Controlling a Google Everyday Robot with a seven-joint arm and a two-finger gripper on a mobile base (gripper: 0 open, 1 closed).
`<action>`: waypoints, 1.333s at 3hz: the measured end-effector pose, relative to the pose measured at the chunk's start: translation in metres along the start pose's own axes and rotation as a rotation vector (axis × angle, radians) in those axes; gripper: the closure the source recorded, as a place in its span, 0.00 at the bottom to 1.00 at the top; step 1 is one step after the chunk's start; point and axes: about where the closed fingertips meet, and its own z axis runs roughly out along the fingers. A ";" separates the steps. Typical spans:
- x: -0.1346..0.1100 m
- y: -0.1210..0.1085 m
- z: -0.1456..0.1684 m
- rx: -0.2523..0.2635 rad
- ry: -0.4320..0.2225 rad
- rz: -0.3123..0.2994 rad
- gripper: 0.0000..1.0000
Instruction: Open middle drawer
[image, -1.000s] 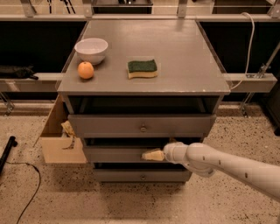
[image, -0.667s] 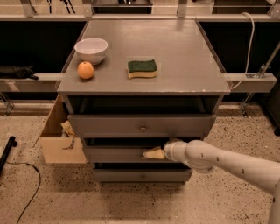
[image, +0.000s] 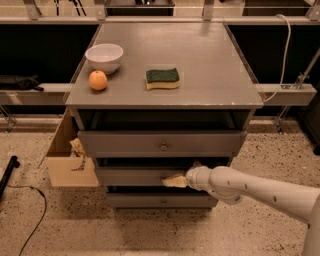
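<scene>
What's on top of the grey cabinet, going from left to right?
Orange → sponge. The bowl sits just behind the orange, so it shares the left spot. The gripper is lower down, at the front of the middle drawer.

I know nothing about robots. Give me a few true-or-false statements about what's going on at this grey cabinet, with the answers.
1. The gripper is at the front of the middle drawer. True.
2. The orange lies inside the white bowl. False: the orange sits on the cabinet top beside the white bowl.
3. A green-topped sponge lies on the cabinet top. True.
4. The cardboard box stands on the cabinet top. False: the cardboard box is on the floor beside the cabinet.
</scene>
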 end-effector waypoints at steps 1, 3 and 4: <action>-0.016 0.010 0.013 -0.003 -0.010 -0.036 0.00; -0.016 0.010 0.013 -0.003 -0.010 -0.036 0.17; -0.016 0.010 0.013 -0.003 -0.010 -0.036 0.38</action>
